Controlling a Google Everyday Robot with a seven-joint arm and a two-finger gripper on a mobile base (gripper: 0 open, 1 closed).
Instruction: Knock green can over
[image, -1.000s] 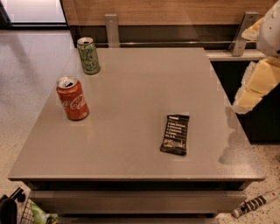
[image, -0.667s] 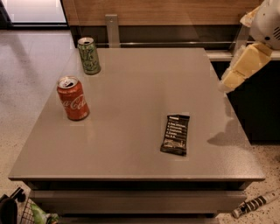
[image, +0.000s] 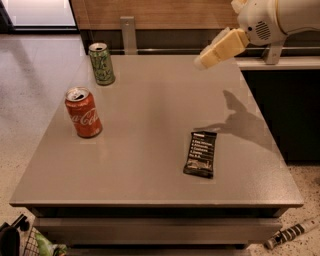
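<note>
The green can (image: 102, 64) stands upright at the far left corner of the grey table (image: 150, 150). It has a pale green body with darker markings and a silver top. My gripper (image: 202, 62) hangs above the far right part of the table, at the end of a cream arm that comes in from the upper right. It is well to the right of the green can and not touching it. Its shadow falls on the table's right side.
A red Coca-Cola can (image: 83, 112) stands upright on the left side, nearer than the green can. A black snack bar (image: 200, 154) lies flat right of centre. A wooden counter (image: 150, 12) and a grey post (image: 128, 32) stand behind the table.
The arm has swung left and up from beyond the table's right edge to above its far right part. The cans and the snack bar have not moved.
</note>
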